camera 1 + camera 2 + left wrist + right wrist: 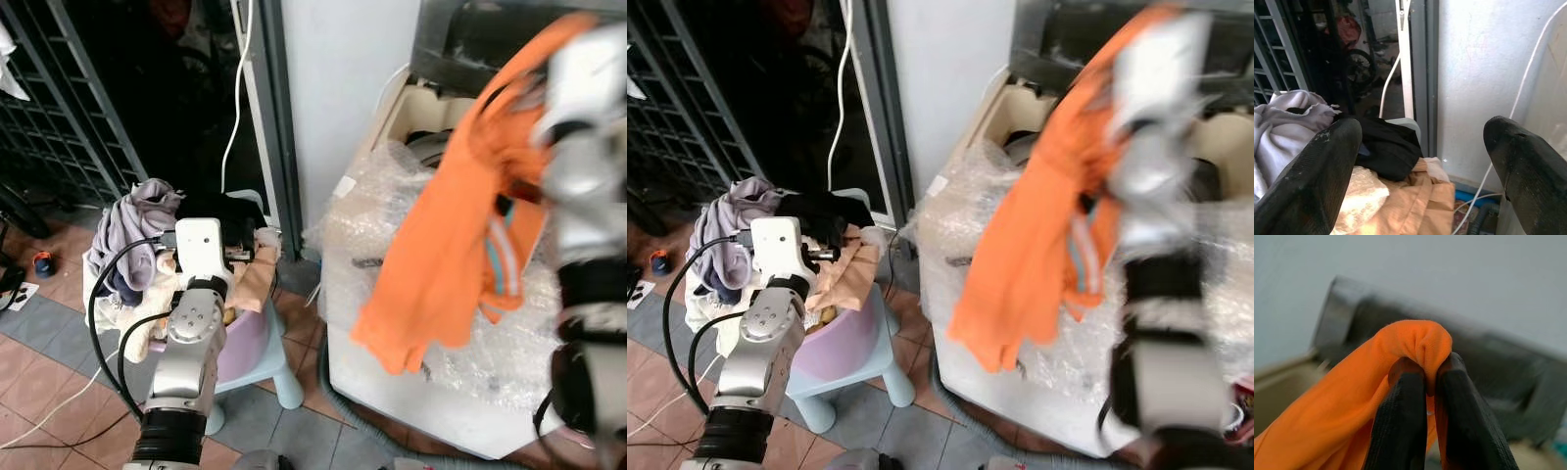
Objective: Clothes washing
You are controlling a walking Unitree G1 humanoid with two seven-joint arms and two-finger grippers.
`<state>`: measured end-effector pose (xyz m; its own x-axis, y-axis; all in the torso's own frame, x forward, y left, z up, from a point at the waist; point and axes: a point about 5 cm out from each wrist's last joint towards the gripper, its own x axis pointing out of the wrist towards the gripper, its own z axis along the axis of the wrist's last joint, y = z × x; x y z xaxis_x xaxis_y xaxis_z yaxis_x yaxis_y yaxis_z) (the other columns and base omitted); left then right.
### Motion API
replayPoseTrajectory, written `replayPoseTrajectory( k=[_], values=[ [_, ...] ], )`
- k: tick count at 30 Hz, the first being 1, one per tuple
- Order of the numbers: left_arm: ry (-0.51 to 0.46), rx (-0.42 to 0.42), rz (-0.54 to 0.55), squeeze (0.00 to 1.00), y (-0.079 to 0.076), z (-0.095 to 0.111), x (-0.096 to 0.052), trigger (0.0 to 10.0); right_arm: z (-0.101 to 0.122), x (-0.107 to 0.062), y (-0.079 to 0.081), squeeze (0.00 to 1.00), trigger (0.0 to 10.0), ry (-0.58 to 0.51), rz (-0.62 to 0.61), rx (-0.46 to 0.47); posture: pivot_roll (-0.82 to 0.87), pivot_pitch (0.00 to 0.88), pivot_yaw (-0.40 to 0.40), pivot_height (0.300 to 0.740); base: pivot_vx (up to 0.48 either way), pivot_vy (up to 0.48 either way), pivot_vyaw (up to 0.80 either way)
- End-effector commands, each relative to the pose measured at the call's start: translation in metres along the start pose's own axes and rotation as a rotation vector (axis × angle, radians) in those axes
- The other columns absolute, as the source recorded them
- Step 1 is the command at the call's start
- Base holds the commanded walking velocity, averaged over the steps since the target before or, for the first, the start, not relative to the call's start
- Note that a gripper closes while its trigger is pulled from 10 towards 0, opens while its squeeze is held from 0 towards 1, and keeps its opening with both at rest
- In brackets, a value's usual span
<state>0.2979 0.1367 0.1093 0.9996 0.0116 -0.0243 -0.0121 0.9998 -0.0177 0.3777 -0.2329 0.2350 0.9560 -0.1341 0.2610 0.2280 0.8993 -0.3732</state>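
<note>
Orange shirt (pixel 446 245) hangs vertical, prob.

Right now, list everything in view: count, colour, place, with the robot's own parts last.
orange garment: one, orange with a pale striped trim, hanging over the washing machine, pinched at a fold.
washing machine: one, white, on the right, its top draped in clear bubble wrap.
laundry pile: several pieces, lilac-grey, black, tan and cream, heaped in the tub on the stool.
stool: one, pale blue plastic, with a lilac tub on it, left of the machine.
metal grille: one, grey, far left.
white cable: one, hanging down the door frame.
left gripper: fingers apart, over the laundry pile.
right gripper: shut on the orange garment, raised above the machine.
</note>
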Motion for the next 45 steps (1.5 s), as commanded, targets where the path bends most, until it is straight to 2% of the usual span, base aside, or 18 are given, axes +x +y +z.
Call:
replayPoseTrajectory(
  k=[1,7,9,10,12,16,23,26,30,36,37,38,39,40,41,43,44,45],
  values=[
    [0.009,0.017,0.003,0.00,0.004,0.000,0.001,10.0,0.003,-0.001,0.008,0.00,10.0,0.012,0.054,0.018,-0.05,0.000,0.089,0.740,0.000,0.000,0.00],
    [0.012,0.020,0.003,0.00,0.003,-0.001,0.001,10.0,-0.023,-0.013,0.028,0.00,10.0,0.177,0.206,0.032,-0.05,0.000,0.082,0.740,0.000,0.000,0.00],
    [0.011,0.018,0.000,0.00,0.003,-0.001,0.001,10.0,-0.021,-0.018,0.031,0.00,10.0,0.165,0.267,0.080,-0.05,0.000,0.079,0.740,0.000,0.000,0.00],
    [0.011,0.017,-0.001,0.00,0.003,-0.001,0.001,10.0,-0.019,-0.019,0.030,0.93,10.0,0.146,0.273,0.072,-0.05,0.000,0.077,0.740,0.000,0.000,0.00],
    [0.014,0.017,0.001,0.00,0.003,-0.001,-0.001,10.0,-0.014,-0.026,0.028,1.00,10.0,0.081,0.314,0.069,-0.05,0.000,0.075,0.740,0.000,0.000,0.00],
    [0.022,0.013,0.004,0.00,0.004,-0.003,-0.001,10.0,-0.017,-0.042,0.020,1.00,10.0,0.061,0.432,0.108,-0.05,0.000,0.076,0.740,0.000,0.000,0.00],
    [0.033,0.014,-0.019,0.00,0.002,-0.004,0.000,10.0,-0.016,-0.038,-0.020,1.00,10.0,0.046,0.417,0.037,-0.07,0.000,0.087,0.740,0.000,0.000,0.00],
    [0.034,0.014,-0.019,0.00,0.002,-0.004,-0.001,10.0,-0.016,-0.042,-0.016,1.00,10.0,0.054,0.471,0.048,-0.07,0.000,0.087,0.740,0.000,0.000,0.00],
    [0.033,0.016,-0.006,0.00,0.004,-0.004,-0.002,10.0,-0.013,-0.048,-0.015,1.00,10.0,0.078,0.644,0.143,-0.06,0.000,0.083,0.740,0.000,0.000,0.00],
    [0.036,0.018,-0.012,0.00,0.005,-0.005,-0.002,10.0,-0.007,-0.068,-0.017,0.98,10.0,0.051,0.914,0.114,-0.07,0.000,0.086,0.740,0.000,0.000,0.00],
    [0.036,0.018,-0.013,0.00,0.005,-0.005,-0.002,10.0,-0.010,-0.074,-0.015,0.81,10.0,0.065,0.958,0.097,-0.07,0.000,0.086,0.740,0.000,0.000,0.00],
    [0.036,0.018,-0.013,0.00,0.005,-0.005,-0.002,10.0,-0.010,-0.074,-0.015,0.81,10.0,0.065,0.958,0.097,-0.07,0.000,0.086,0.740,0.000,0.000,0.00],
    [0.037,0.019,-0.015,0.00,0.005,-0.005,-0.003,10.0,-0.015,-0.079,-0.012,0.31,10.0,0.081,0.998,0.049,-0.06,0.000,0.089,0.740,0.000,0.000,0.00],
    [0.037,0.020,-0.016,0.00,0.005,-0.005,-0.003,10.0,-0.021,-0.082,-0.010,0.03,10.0,0.097,1.010,-0.011,-0.06,0.000,0.091,0.740,0.000,0.000,0.00],
    [0.038,0.021,-0.017,0.00,0.005,-0.005,-0.003,10.0,-0.026,-0.084,-0.008,0.00,10.0,0.108,1.017,-0.060,-0.06,0.000,0.091,0.740,0.000,0.000,0.00],
    [0.038,0.022,-0.019,0.00,0.004,-0.005,-0.003,10.0,-0.042,-0.092,-0.003,0.00,0.0,0.149,1.051,-0.220,-0.06,0.000,0.092,0.740,0.000,0.000,0.00],
    [0.038,0.023,-0.020,0.00,0.004,-0.005,-0.004,10.0,-0.053,-0.100,0.000,0.00,0.0,0.176,1.096,-0.318,-0.06,0.000,0.091,0.740,0.000,0.000,0.00],
    [0.039,0.023,-0.021,0.00,0.004,-0.005,-0.004,10.0,-0.058,-0.103,0.001,0.00,0.0,0.186,1.106,-0.336,-0.06,0.000,0.091,0.740,0.000,0.000,0.00]
  ],
)
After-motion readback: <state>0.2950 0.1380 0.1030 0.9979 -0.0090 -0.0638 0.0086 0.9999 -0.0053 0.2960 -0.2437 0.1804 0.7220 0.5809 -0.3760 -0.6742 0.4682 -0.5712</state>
